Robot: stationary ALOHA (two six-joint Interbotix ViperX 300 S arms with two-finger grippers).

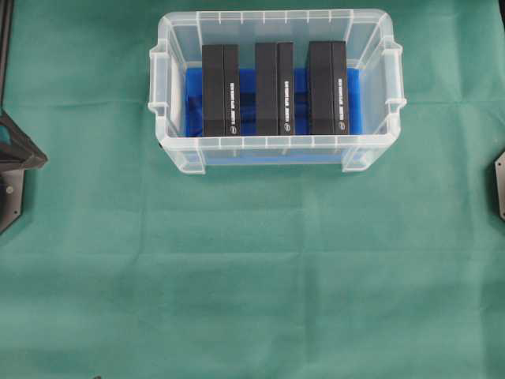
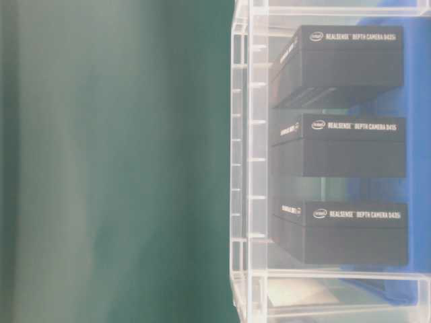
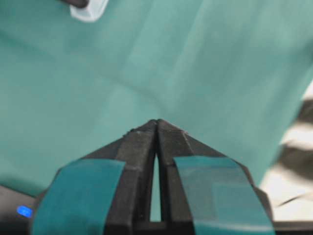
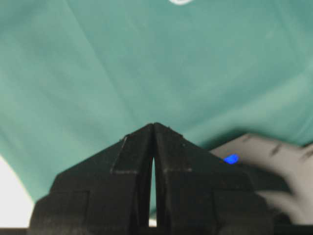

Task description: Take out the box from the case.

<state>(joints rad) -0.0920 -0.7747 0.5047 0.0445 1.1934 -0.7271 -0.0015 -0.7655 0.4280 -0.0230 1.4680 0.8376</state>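
Green cloth (image 1: 237, 276) covers the bench, and at the far left edge of the overhead view only a black part of the left claw shows, well apart from everything else. The left claw (image 3: 157, 122) appears in its own wrist view with its tips pressed together, holding nothing, above bare cloth; a shut claw suits an arm not yet at work.

Upper centre of the overhead view sits the large translucent clear plastic case (image 1: 276, 150) with a rimmed edge and blue lining. Inside stand three black rectangular cardboard boxes on their narrow sides, side by side with gaps between: the left box (image 1: 220, 89), the middle box (image 1: 274, 88) and the right box (image 1: 327, 87). Standing them apart likely leaves room for fingers to slip down beside one. None is out yet.

At the right, the right claw (image 4: 154, 125) is likewise closed and empty over cloth, near neither case nor boxes.
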